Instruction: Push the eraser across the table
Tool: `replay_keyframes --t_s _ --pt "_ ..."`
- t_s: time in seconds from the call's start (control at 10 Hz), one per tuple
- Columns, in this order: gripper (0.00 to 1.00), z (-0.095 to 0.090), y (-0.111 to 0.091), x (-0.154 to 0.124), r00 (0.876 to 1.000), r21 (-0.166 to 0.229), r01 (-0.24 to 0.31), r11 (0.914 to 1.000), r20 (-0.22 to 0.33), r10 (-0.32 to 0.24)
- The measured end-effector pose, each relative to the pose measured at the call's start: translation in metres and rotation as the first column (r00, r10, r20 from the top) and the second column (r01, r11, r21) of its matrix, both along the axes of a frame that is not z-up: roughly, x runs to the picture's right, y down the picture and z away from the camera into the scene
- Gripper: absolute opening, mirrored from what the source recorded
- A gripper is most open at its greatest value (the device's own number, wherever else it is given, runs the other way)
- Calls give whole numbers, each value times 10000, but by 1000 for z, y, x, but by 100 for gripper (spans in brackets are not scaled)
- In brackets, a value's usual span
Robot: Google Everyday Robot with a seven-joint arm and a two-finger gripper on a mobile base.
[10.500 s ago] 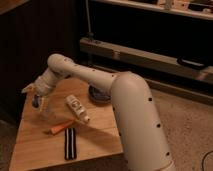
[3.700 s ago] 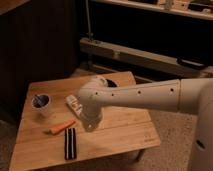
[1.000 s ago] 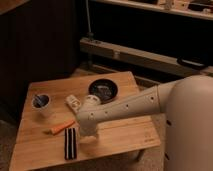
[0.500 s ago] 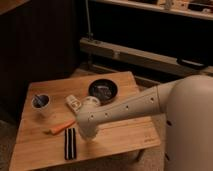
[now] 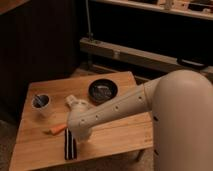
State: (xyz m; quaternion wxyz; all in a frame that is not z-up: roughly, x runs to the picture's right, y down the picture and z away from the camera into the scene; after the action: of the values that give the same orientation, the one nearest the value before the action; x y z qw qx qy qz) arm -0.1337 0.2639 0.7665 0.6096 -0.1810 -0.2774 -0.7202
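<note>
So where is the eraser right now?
Camera view: the eraser lies front-left on the table, just below the carrot, with the gripper down at its image-right side.

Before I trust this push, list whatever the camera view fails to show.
Camera view only:
1. The gripper, low at the right of the eraser: the arm covers it, so contact cannot be judged.
2. The carrot: right end hidden behind the arm.
3. The white tube: lower part hidden behind the arm.
</note>
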Motion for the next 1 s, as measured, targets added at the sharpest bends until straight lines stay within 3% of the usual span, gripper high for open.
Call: replay_keyframes --t_s 0.7,1.0 --pt "0 4 7 -25 9990 -29 417 9991 162 -416" --pt "0 1 6 -44 9969 -86 587 9982 533 -582"
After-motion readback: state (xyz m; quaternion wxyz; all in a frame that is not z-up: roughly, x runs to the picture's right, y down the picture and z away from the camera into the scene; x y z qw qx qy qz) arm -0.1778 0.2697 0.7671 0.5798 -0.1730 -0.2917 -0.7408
